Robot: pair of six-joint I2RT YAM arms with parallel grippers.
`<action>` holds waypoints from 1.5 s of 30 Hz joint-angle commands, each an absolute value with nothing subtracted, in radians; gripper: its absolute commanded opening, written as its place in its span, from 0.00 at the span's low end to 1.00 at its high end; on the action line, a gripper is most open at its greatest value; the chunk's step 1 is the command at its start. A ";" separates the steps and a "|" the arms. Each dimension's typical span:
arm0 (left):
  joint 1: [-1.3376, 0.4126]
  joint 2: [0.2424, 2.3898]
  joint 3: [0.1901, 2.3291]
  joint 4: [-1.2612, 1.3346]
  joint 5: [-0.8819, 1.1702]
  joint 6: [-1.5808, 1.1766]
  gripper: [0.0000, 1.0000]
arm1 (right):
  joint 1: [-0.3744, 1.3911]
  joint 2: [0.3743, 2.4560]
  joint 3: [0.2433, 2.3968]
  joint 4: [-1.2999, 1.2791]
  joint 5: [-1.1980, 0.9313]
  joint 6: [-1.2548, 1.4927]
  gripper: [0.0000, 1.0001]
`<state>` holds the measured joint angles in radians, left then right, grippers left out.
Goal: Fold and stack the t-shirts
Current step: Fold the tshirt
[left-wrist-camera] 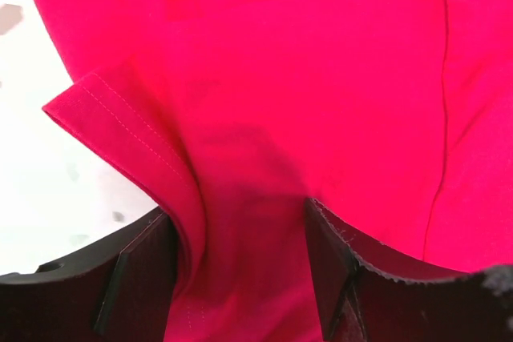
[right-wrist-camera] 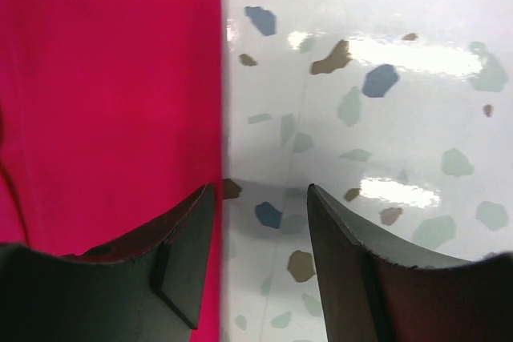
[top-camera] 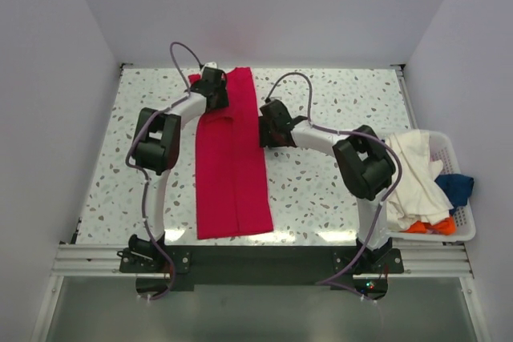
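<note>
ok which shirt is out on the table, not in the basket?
The crimson-red t-shirt, lying flat as a long strip on the table. The cream-white shirt, dark blue shirt and orange shirt are bunched in the white basket at right.

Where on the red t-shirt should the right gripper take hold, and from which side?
Its straight right edge, about midway along, approached from the right, low over the table. The red t-shirt lies flat as a long strip, and the open right gripper straddles that edge.
</note>
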<state>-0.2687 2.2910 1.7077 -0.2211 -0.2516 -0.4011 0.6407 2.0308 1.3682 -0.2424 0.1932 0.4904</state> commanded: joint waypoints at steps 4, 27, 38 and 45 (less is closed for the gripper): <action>-0.333 2.381 1.765 -0.324 -0.164 -0.503 0.64 | 0.560 1.960 1.319 -0.299 0.218 0.497 0.54; -0.173 2.395 1.905 -0.408 -0.075 -0.485 0.78 | 0.433 2.091 1.571 -0.293 0.006 0.440 0.57; -0.176 1.915 1.311 -0.210 -0.048 -0.569 0.69 | 0.410 2.272 1.815 -0.313 0.038 0.465 0.56; -0.276 1.597 0.912 -0.199 -0.126 -0.592 0.61 | 0.402 2.375 1.954 -0.311 0.126 0.448 0.54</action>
